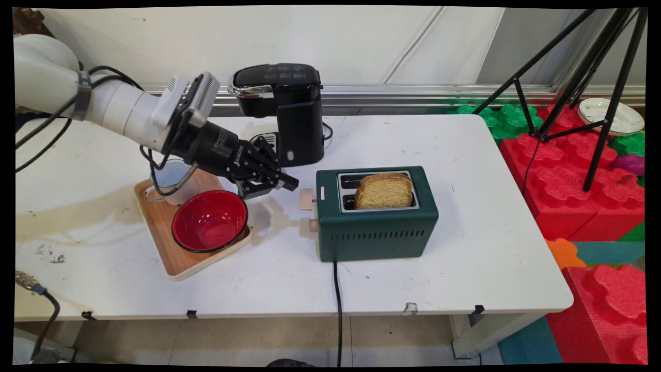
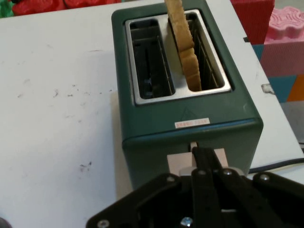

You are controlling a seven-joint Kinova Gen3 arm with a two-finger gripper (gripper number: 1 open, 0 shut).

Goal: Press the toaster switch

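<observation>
Main view: the white table [image 1: 439, 268] is seen bearing a green toaster [image 1: 377, 227], with a bread slice [image 1: 384, 191] standing raised in one slot. The gripper [image 1: 289, 182], fingers drawn together, is held just beside the unpressed lever [image 1: 306, 199].

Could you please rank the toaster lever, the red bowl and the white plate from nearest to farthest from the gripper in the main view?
1. Toaster lever: just right of the gripper.
2. Red bowl: on the tray, below left.
3. White plate: far right, off the table.
</observation>
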